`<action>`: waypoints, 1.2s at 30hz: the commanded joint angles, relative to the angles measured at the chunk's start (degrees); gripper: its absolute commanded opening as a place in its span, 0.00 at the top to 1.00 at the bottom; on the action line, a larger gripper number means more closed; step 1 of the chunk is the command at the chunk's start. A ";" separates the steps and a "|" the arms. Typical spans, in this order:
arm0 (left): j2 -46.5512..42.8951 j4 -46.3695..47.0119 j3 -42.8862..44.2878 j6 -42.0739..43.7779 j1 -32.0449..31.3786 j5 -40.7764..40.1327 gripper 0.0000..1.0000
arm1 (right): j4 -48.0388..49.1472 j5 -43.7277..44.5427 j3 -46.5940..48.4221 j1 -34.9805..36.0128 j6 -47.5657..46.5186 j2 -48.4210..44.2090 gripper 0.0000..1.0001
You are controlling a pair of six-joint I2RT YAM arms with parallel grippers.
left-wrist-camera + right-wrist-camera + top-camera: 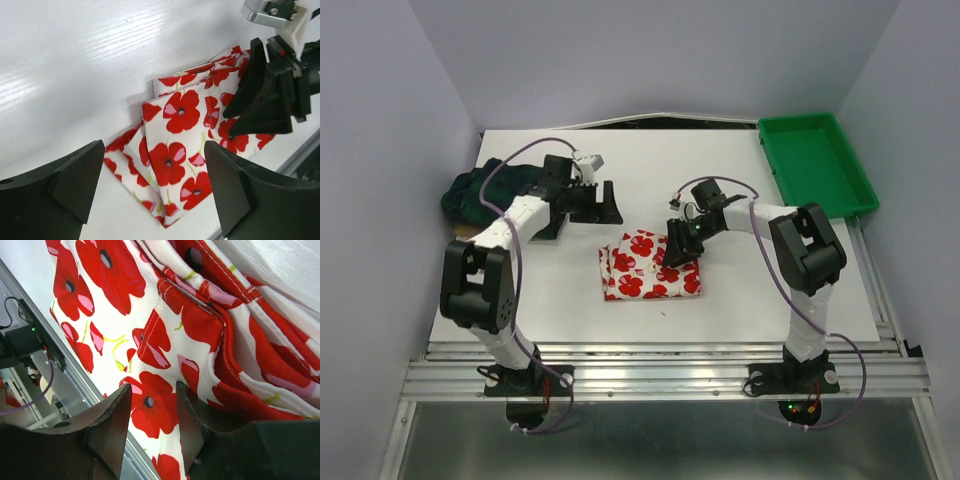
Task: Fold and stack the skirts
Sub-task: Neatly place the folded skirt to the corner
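"What is happening with the poppy skirt?"

"It is lying folded in a rough rectangle in the middle of the table. The right gripper is resting down on its right edge."

"Is it holding the cloth?"

"I cannot tell. Its jaws are standing part open, right at the cloth. The pictures are not showing if a fold is pinched between them."

"And the left gripper?"

"It is hanging low over the table behind the skirt. Its jaws are spread wide and are holding nothing."

"So which step is this?"

"I am thinking the first skirt is getting its last touch (a pat or a little tug). The plaid skirt is lying in a heap at the far left, not folded yet."

"What is the next move asking for?"

"The right gripper is going to need to lift away without dragging the folds loose. Then the plaid skirt is going to need pulling out flat, folding, and stacking with the poppy one. The tray is sitting at the far right, well apart."
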 commanded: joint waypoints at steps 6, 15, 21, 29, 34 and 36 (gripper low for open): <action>-10.34 -1.16 -19.65 -6.87 6.94 3.24 0.01 | 2.66 9.92 -3.23 -0.49 -1.20 2.02 0.53; -5.79 9.38 -26.52 -12.93 7.29 8.32 0.02 | 2.31 9.49 -2.61 -0.49 -1.72 3.43 0.53; 1.94 14.75 -26.87 -15.66 6.59 13.17 0.09 | 2.49 9.13 -3.32 -0.49 -1.46 4.75 0.53; 6.08 15.28 -24.85 -17.24 3.26 11.85 0.15 | 2.40 8.69 -2.62 0.03 -1.20 5.89 0.54; 6.26 16.17 -23.71 -17.51 2.37 9.40 0.26 | 2.57 8.61 -2.53 0.56 -1.20 5.89 0.54; 6.00 15.56 -23.18 -17.07 2.37 8.25 0.39 | 2.49 8.43 -2.26 0.56 -1.20 6.07 0.54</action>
